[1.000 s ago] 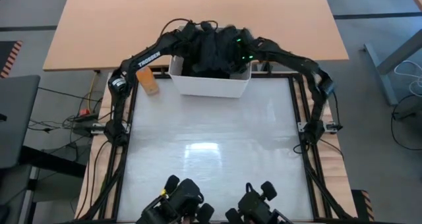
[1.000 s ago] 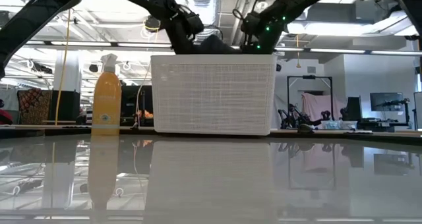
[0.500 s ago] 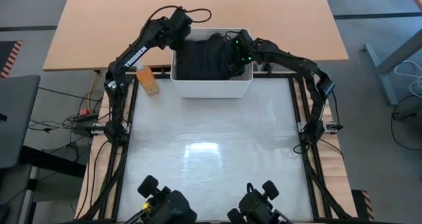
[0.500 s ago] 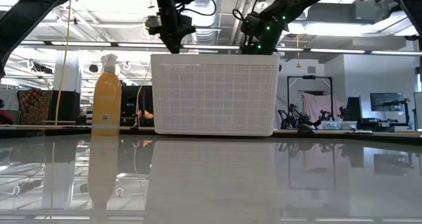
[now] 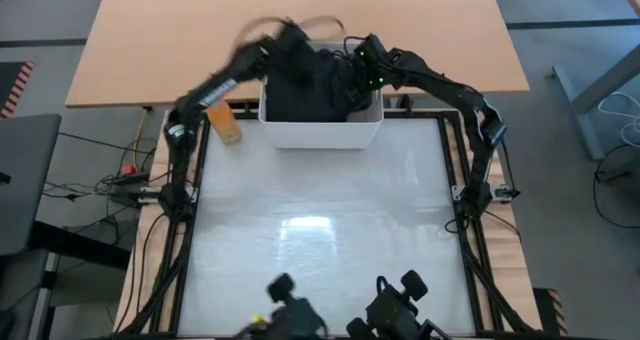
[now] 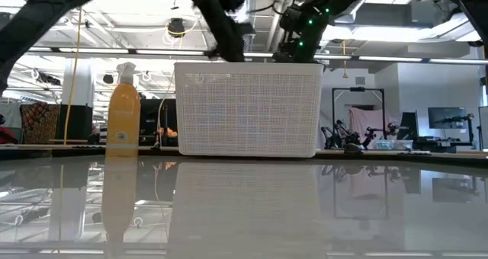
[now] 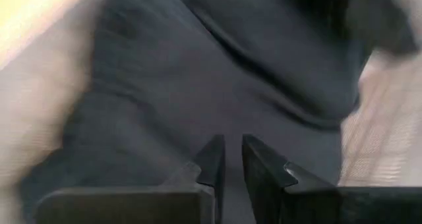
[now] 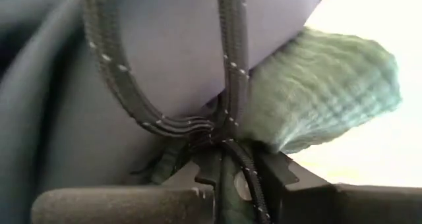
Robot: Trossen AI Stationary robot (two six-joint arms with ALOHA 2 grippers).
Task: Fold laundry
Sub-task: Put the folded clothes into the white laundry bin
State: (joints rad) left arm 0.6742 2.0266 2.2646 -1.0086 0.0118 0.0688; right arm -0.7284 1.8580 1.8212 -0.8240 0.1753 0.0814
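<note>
Gripping laundry [image 5: 315, 85] in bin [image 5: 320, 135], R gripper [image 8: 227, 168].

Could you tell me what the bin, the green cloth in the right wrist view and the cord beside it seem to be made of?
The bin looks like white moulded plastic, its wall a fine grid. The green cloth appears a soft waffle-textured knit. The cord seems a braided dark drawstring flecked with white, probably synthetic. The right gripper is part open, with that cord between its fingers.
</note>
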